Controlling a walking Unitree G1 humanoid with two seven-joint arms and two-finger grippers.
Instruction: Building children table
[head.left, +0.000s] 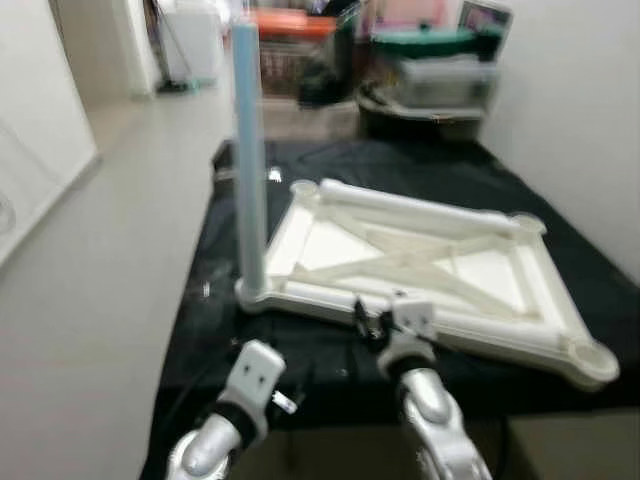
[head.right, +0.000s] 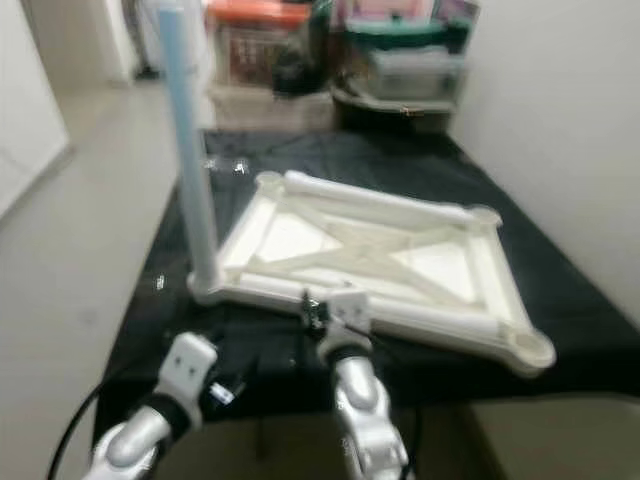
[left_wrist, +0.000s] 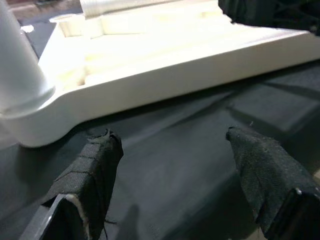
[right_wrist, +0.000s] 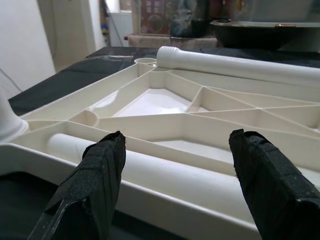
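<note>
Upside-down children table on the black cloth, with both our grippers at its near edge.

On the left we see the light blue leg (head.left: 248, 150) standing upright in the near left corner socket of the cream tabletop (head.left: 430, 262), which lies underside up on the black cloth (head.left: 330, 365). Our left gripper (left_wrist: 170, 150) hovers over the cloth just before this corner, fingers spread and empty. Further right, our right gripper (right_wrist: 175, 150) is over the near edge, fingers spread above a loose white leg (right_wrist: 165, 175) lying inside the frame.
</note>
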